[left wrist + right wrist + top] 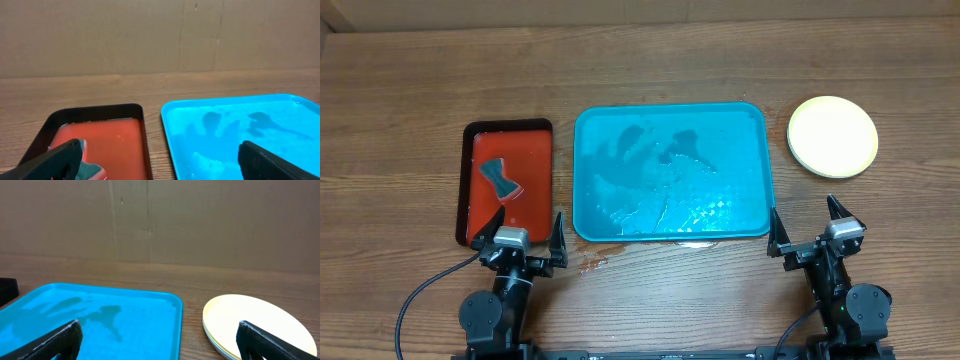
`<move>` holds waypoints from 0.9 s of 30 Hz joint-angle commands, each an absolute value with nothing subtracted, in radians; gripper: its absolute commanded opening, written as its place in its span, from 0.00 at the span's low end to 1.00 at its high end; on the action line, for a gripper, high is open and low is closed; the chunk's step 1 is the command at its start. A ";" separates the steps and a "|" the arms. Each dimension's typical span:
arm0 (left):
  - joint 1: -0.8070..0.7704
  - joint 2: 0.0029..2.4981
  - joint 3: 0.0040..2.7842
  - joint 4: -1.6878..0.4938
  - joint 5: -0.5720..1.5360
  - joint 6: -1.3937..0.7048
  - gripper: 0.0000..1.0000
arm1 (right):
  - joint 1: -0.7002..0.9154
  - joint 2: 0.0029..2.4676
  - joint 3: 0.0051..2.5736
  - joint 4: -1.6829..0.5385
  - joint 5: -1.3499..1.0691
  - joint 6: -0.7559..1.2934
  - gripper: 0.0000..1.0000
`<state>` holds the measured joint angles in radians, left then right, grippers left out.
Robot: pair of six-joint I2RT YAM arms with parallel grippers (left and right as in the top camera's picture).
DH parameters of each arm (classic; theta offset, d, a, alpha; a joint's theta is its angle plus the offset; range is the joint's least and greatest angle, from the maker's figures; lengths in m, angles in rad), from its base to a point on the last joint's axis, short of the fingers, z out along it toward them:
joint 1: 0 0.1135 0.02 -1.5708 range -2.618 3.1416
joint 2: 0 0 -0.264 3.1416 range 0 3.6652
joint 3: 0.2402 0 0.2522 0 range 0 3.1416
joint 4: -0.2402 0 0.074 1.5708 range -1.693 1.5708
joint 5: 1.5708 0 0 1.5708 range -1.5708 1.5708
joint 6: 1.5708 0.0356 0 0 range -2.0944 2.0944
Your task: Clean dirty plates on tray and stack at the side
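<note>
Overhead, the light is even and soft, falling from above and moderately bright; shadows under things are short and faint. The surface [420,80] shows its grain sharply. The tray [740,140] carries a wet sheen, with dark mottled patches at its middle and a pale glitter toward the lower right. The plates [832,136], upper right, are bright, nearly washed out at the centre. The wrist views are warmer and a little dimmer; the tray's blue is oversaturated there, almost glowing. The left claw [160,146] and right claw [159,325] show as dark, soft-edged wedges in the bottom corners — out of focus. The far wall [100,35] is flatly lit and slightly soft.
</note>
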<state>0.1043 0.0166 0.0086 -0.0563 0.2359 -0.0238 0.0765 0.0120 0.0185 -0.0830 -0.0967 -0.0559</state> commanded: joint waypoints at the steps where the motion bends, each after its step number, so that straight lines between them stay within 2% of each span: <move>1: 0.097 0.003 0.005 -0.063 0.199 -0.028 1.00 | 0.070 0.003 0.009 -0.078 -0.087 -0.052 1.00; 27: 0.097 0.003 0.005 -0.060 0.184 -0.049 1.00 | 0.070 0.003 0.009 -0.078 -0.087 -0.052 1.00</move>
<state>0.1043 0.0166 0.0086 -0.0574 0.2005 -0.0280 0.0761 0.0120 0.0185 -0.0822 -0.0963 -0.0559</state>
